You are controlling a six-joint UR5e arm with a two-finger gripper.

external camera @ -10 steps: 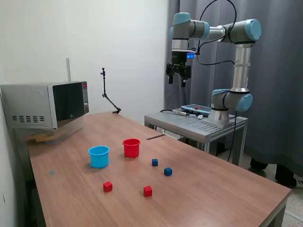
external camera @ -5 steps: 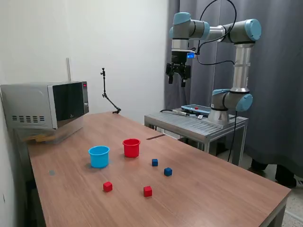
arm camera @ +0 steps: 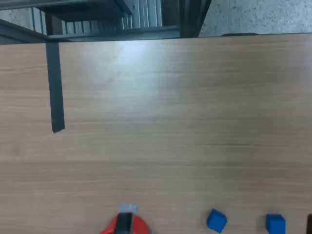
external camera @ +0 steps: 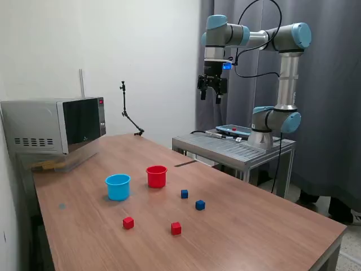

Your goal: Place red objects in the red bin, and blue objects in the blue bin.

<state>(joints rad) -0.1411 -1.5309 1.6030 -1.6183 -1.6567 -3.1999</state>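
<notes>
My end effector (external camera: 211, 93) hangs high above the counter (external camera: 248, 214), fingers apart and empty; cubes lie loose near both cups.

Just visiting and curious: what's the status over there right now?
End effector open, empty, high above the table. Red cubes and blue cubes on the table, none in the red cup or blue cup. Nothing in the way.
</notes>
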